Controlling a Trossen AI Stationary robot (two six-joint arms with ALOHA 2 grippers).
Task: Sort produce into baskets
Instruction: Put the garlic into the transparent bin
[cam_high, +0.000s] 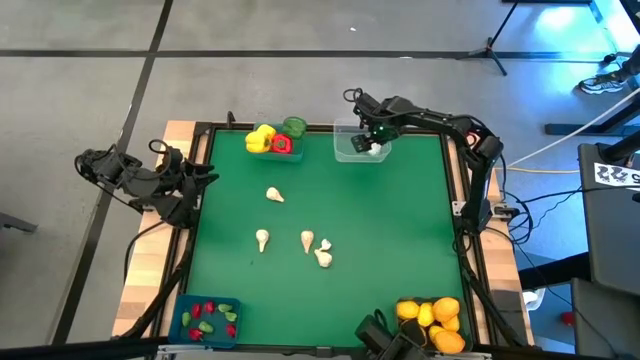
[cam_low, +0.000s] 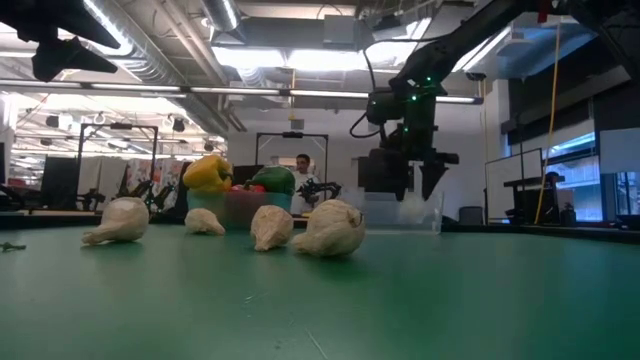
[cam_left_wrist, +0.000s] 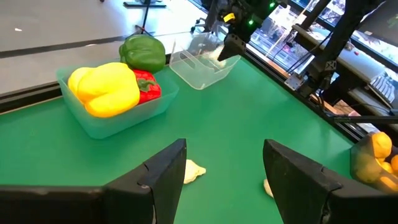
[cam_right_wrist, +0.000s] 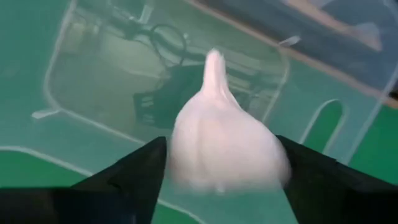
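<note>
On mat: 5 garlic bulbs (cam_high: 307, 240), 4 baskets (cam_high: 356, 143).

white garlic bulb (cam_right_wrist: 221, 146) between gripper (cam_right_wrist: 221, 180) fingers, over clear bin (cam_right_wrist: 93, 118)

Peppers (cam_high: 272, 139) in far-left bin (cam_high: 262, 151), garlic bulbs (cam_high: 307, 241) mid-table, citrus (cam_high: 432, 320) near-right corner.

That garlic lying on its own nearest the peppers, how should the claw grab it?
Probably from straight above, closing on the fat round bulb rather than the thin pointed tip. The lone garlic bulb lies on its side on the green mat with open space all round, so nothing blocks a descent. The left claw is open and closer; the right claw is holding another garlic over the clear bin.
</note>
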